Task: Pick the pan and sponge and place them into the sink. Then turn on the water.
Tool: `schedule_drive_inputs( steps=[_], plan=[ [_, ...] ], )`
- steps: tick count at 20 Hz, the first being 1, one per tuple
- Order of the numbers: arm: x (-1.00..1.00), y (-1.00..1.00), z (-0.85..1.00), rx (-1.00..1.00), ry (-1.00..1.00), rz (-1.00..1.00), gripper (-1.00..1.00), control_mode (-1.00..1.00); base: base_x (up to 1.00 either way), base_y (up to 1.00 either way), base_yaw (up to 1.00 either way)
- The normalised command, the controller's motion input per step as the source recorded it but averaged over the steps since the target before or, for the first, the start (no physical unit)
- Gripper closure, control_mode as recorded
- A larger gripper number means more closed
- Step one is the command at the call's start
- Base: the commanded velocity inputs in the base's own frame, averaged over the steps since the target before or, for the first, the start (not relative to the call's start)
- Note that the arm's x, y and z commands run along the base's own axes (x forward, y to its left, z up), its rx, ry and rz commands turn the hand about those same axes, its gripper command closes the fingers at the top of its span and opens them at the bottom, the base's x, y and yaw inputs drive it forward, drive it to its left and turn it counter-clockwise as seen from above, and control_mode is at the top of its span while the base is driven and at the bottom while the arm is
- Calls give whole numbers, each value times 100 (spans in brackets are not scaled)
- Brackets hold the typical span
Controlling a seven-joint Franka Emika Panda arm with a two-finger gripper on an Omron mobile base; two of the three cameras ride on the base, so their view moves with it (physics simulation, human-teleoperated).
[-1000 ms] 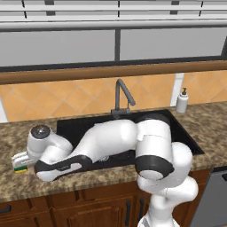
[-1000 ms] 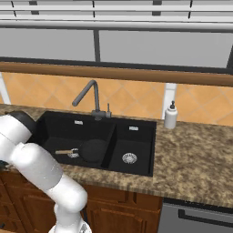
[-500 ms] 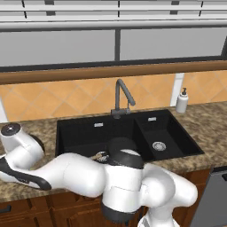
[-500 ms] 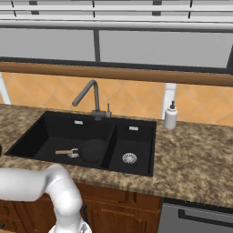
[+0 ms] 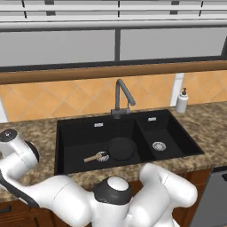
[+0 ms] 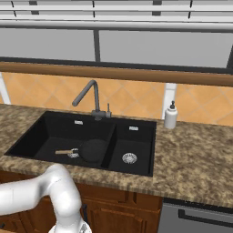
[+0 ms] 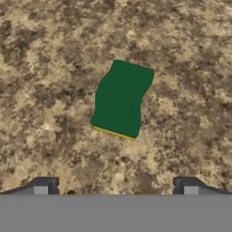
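Note:
The sponge lies green face up on the speckled brown counter, with a thin yellow edge along its near side. My gripper hangs above it, open, its two fingertips standing wide apart and short of the sponge, with nothing between them. The black pan rests in the large basin of the black sink, its wooden handle pointing left. No water shows at the grey faucet.
A white soap dispenser stands on the counter behind the sink's right corner. The smaller basin holds nothing but its silver drain. My white arm bends low across the front of the counter toward the left.
The arm has swung down and to the left, off the sink, uncovering the pan in the basin. The jaws have stayed open.

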Motion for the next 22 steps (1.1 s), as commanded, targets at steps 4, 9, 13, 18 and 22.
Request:
schedule_drive_inputs(
  steps=[4,9,13,18,22],
  plan=[
    [25,0,-7,8,-9,0,-100,-100,0,0,0],
    [26,0,-13,6,-3,0,-100,-100,0,0,0],
    [33,0,-6,3,3,0,-100,-100,0,0,0],
    [41,7,0,0,14,0,-100,-100,0,0,0],
    [36,15,-9,0,13,0,-100,-100,0,0,0]
  ],
)
